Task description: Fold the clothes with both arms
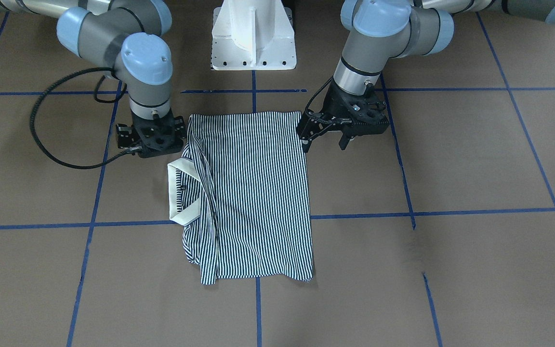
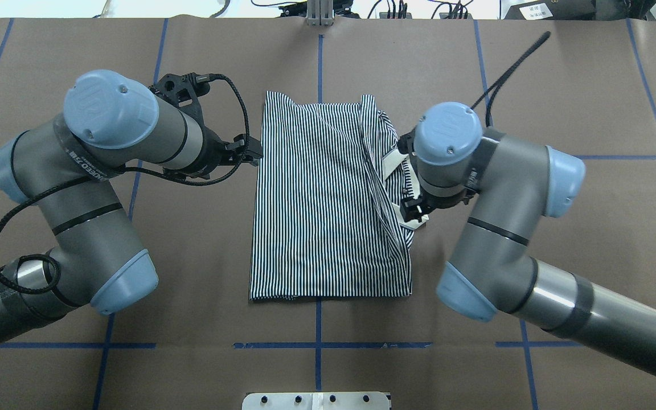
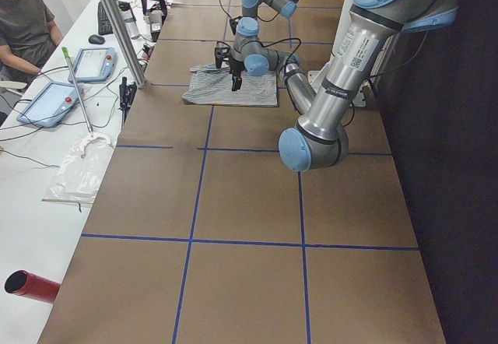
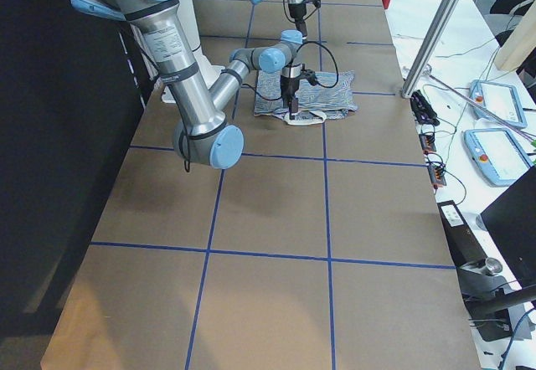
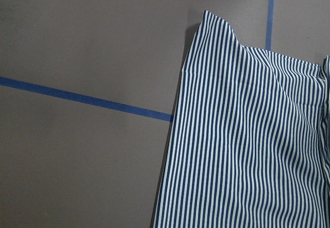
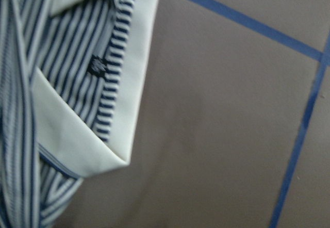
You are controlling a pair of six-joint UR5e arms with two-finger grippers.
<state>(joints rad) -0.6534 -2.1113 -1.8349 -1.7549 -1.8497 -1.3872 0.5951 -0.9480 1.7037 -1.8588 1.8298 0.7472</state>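
Note:
The clothes are one navy-and-white striped polo shirt [image 1: 258, 193] [image 2: 322, 199], folded into a tall rectangle in the middle of the brown table. Its cream collar [image 1: 181, 193] [image 2: 390, 165] sticks out on my right side, and the right wrist view shows the collar [image 6: 134, 83] close up with a small dark logo [image 6: 97, 65]. My left gripper [image 1: 325, 142] [image 2: 245, 151] hovers open and empty beside the shirt's edge on my left, toward its far corner. My right gripper [image 1: 150, 140] [image 2: 413, 212] points down beside the collar; its fingers are open. The left wrist view shows the shirt's edge [image 5: 258, 145].
The white pedestal base [image 1: 253, 38] stands behind the shirt. Blue tape lines [image 1: 354, 216] grid the table. At the table's far side a side bench holds control tablets [image 3: 54, 99] and cables, a person [image 3: 23, 25] sits there, and a metal post [image 3: 117, 25] rises.

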